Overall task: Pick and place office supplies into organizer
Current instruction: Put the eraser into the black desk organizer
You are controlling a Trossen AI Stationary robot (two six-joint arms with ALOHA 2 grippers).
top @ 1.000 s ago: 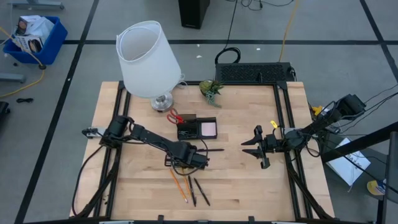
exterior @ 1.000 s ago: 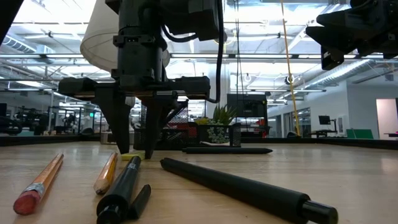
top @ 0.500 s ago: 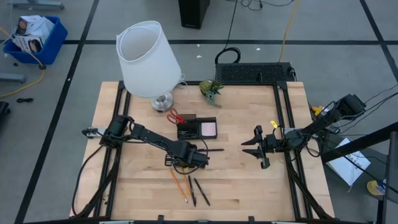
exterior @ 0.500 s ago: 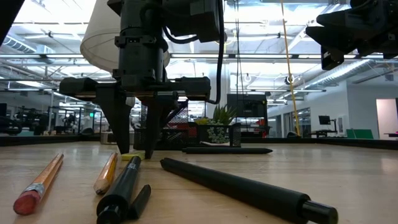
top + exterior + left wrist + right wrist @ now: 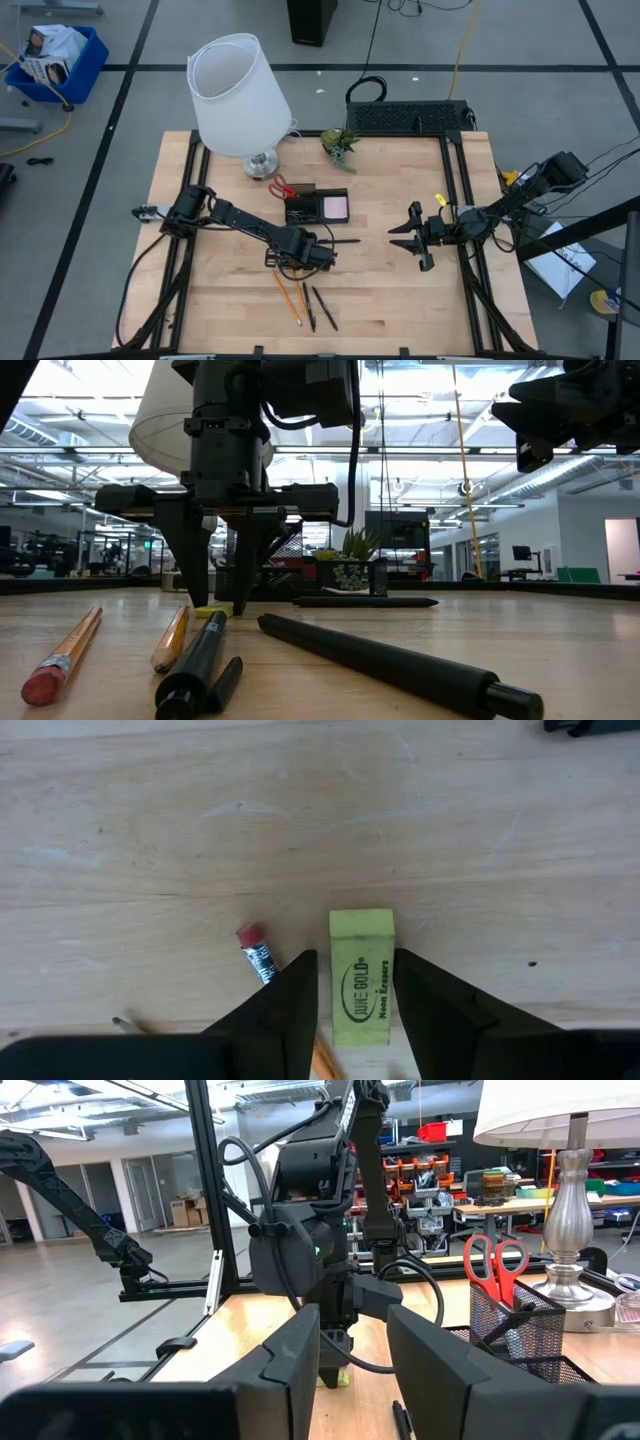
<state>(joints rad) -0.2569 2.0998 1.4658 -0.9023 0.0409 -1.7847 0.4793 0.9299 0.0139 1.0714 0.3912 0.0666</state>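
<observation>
My left gripper (image 5: 308, 253) points straight down at the middle of the table, open, with a yellow-green eraser (image 5: 362, 978) lying flat between its fingers. A black pen (image 5: 345, 241) lies just beside it. Two orange pencils (image 5: 289, 297) and two black pens (image 5: 318, 306) lie nearer the front edge. The black organizer (image 5: 318, 207) sits farther back, holding a pink sticky-note pad (image 5: 336, 207), with the red-handled scissors (image 5: 497, 1265) standing in its mesh cup. My right gripper (image 5: 413, 240) hangs open above the table's right part, holding nothing. My left gripper comes down from above with a finger along each long side (image 5: 392, 970) of the eraser, which lies flat on the table. One finger (image 5: 300, 1000) shows a narrow gap; the other stands right against the eraser, and I cannot tell whether it touches.
A white-shaded lamp (image 5: 240, 100) stands at the back left, a small green plant (image 5: 339, 143) at the back middle and a black wire rack (image 5: 405, 117) beyond the far edge. Bare wood lies between the two grippers.
</observation>
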